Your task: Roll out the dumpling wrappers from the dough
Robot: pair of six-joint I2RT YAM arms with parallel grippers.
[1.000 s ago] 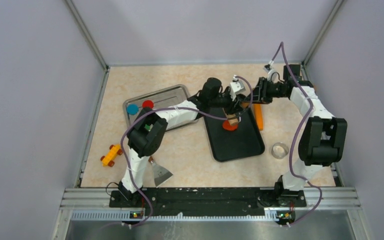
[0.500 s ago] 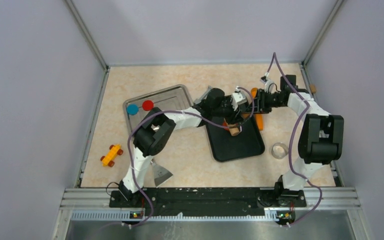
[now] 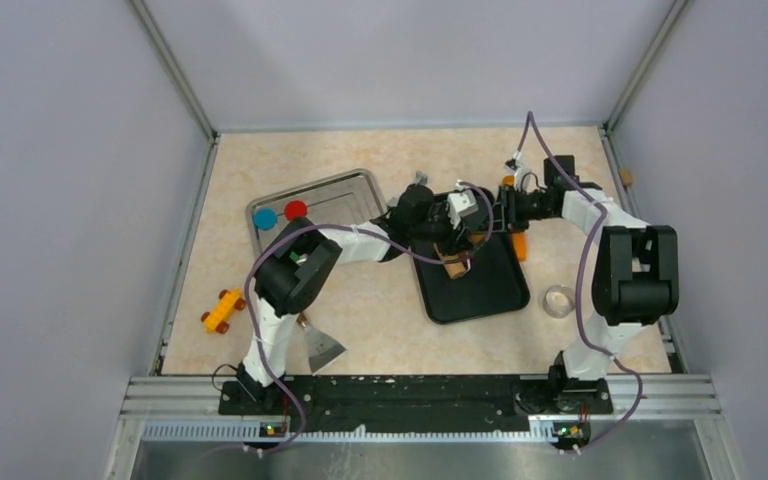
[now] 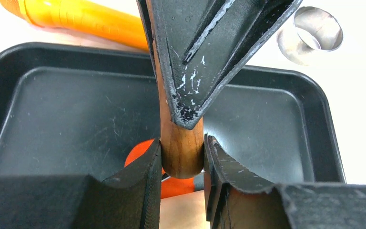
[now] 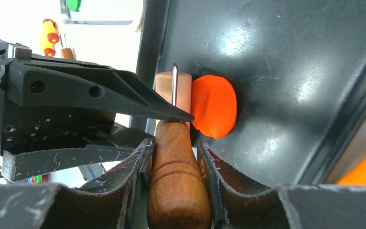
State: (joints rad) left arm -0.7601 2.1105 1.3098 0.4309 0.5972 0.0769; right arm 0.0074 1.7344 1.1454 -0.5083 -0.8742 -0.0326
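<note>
A wooden rolling pin lies across the black tray (image 3: 480, 290), held by both grippers. In the left wrist view my left gripper (image 4: 182, 143) is shut on one brown handle (image 4: 181, 152), with flattened orange dough (image 4: 140, 151) just beyond it on the tray (image 4: 66, 109). In the right wrist view my right gripper (image 5: 174, 143) is shut on the same handle (image 5: 176, 191). The pale roller (image 5: 167, 90) touches the edge of the dough disc (image 5: 214, 107). In the top view both grippers meet over the tray's far left part (image 3: 470, 222) and cover the dough.
An orange cylinder (image 3: 519, 245) lies along the tray's right rim. A metal ring cutter (image 3: 560, 300) sits right of the tray. A silver tray (image 3: 345, 185) holds a blue disc (image 3: 264, 218) and a red disc (image 3: 295, 209). A yellow toy car (image 3: 222, 310) and scraper (image 3: 322, 347) lie near left.
Both grippers have moved left and nearer with the rolling pin, carrying it over the dough. The dough showed in the top view a second ago and is now covered.
</note>
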